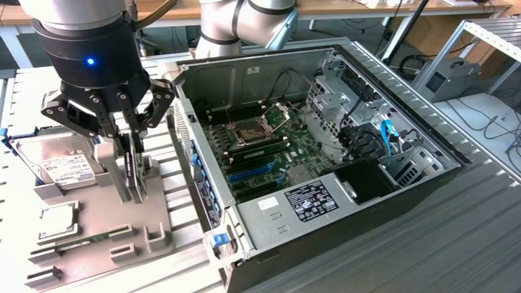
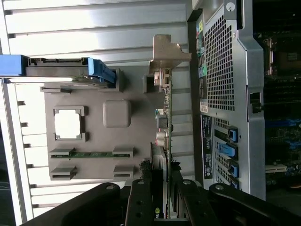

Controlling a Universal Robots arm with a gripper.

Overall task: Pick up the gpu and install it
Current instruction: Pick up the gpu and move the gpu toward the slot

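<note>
While the hard drive [image 1: 61, 162] lies at the exterior view's left on the grey fixture tray [image 1: 97, 244], the gpu [image 2: 165, 117] stands on edge in its slot just beside it. The gripper [image 1: 129, 140] has its jaws narrowed onto the card's two faces, and the open computer case [image 1: 244, 76] sits to the right.

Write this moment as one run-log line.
stage: pickup | tool: closed on gpu | gpu: upright in grey holder | computer case: open, gpu not installed

I am seeing print on the hard drive label [image 1: 62, 166] and a black sticker [image 1: 311, 201] inside the computer case [image 1: 326, 239], but I am making none out.
</note>
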